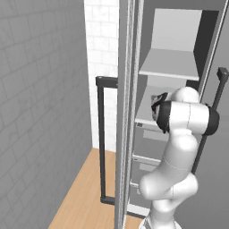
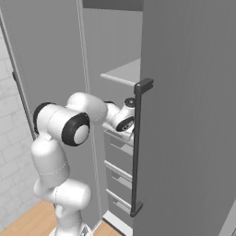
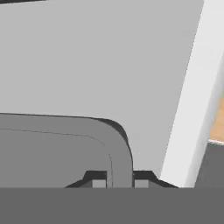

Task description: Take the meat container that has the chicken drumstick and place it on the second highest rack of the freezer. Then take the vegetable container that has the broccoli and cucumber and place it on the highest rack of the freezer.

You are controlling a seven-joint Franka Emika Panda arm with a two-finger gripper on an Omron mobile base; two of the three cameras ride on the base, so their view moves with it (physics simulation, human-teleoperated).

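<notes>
Reaching into the open freezer (image 1: 179,62), the white arm extends its gripper (image 3: 120,180) over the second highest rack (image 3: 109,65), just below the topmost shelf (image 1: 172,65). In the hand view the two dark fingertips (image 3: 97,178) straddle the rounded corner rim of the meat container (image 3: 52,148), a shallow grey tray whose base appears to lie flat on the pale rack, near the rack's outer edge. The jaws stand narrow with the rim between them; whether they still clamp it or have just let go cannot be told. The chicken drumstick falls outside the visible corner of the tray.

Judged from this layout, the first placement is at or near completion: the tray sits at the required level, with only release and withdrawal outstanding. The whole second half, fetching the vegetable container and setting it on the highest rack, remains.

Surroundings: grey drawers (image 2: 120,152) beneath the racks, a grey door with a dark bar handle (image 2: 137,147), white tiled walls and a wooden floor (image 1: 85,192).
</notes>
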